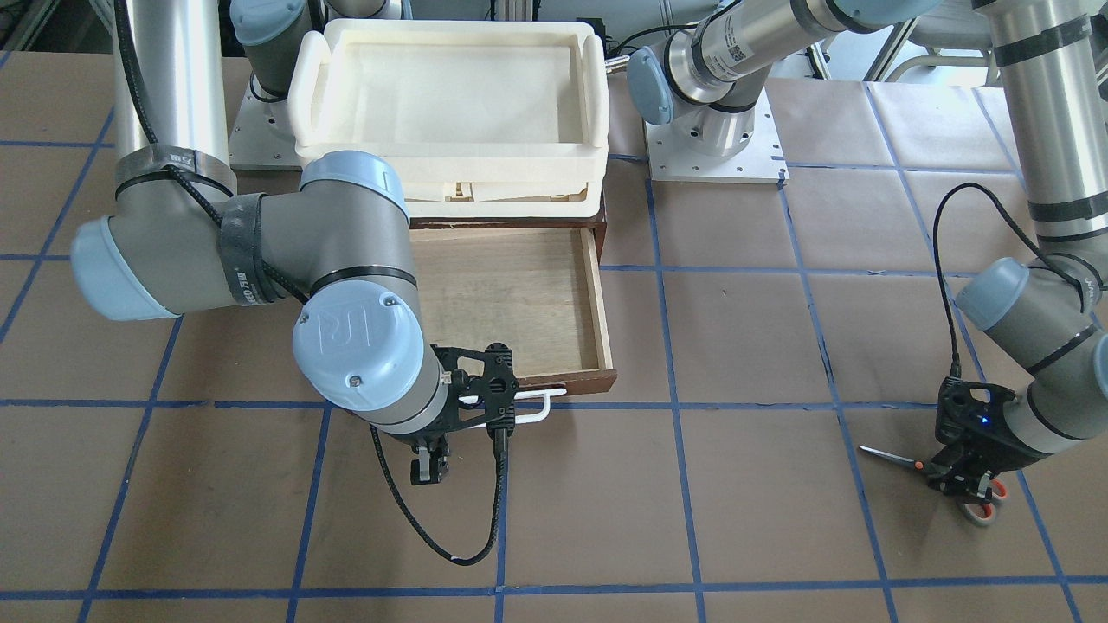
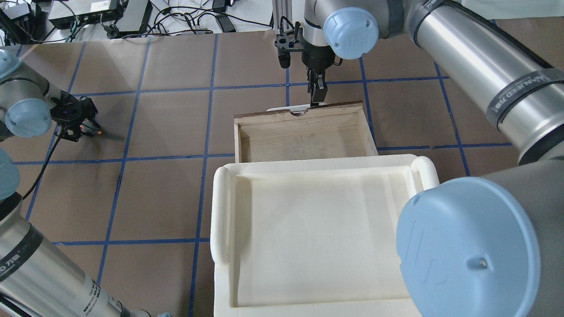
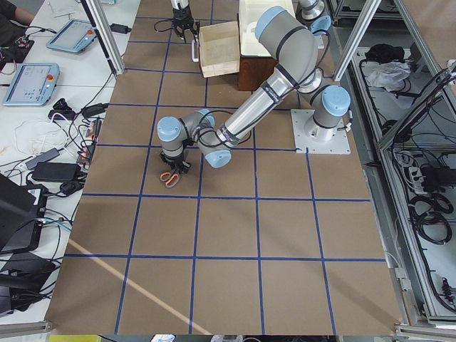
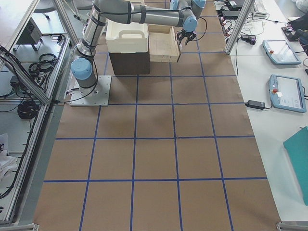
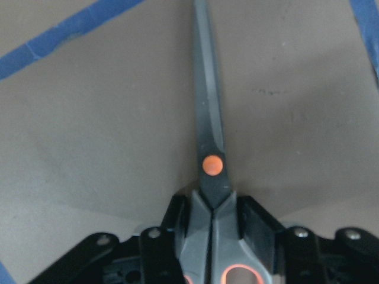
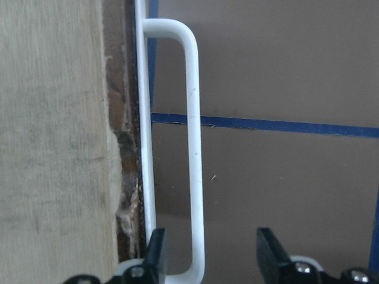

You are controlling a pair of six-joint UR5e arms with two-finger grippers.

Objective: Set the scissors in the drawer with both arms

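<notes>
The scissors (image 1: 892, 458) lie on the brown table, blades towards the drawer; the left wrist view shows the orange pivot dot (image 5: 212, 165). My left gripper (image 1: 968, 480) is closing on the scissors' neck just behind the pivot, fingers (image 5: 256, 218) on both sides. The drawer (image 1: 597, 294) stands pulled open, its pale inside bare. My right gripper (image 1: 430, 467) is open at the drawer's front, jaws apart on either side of the white wire handle (image 6: 194, 148) without clamping it.
A cream-white padded tray (image 1: 450, 164) sits on top of the dark cabinet behind the drawer. Both arm bases (image 1: 714, 147) stand on white plates at the back. Blue tape lines grid the table. Cables and tablets lie beyond the front edge.
</notes>
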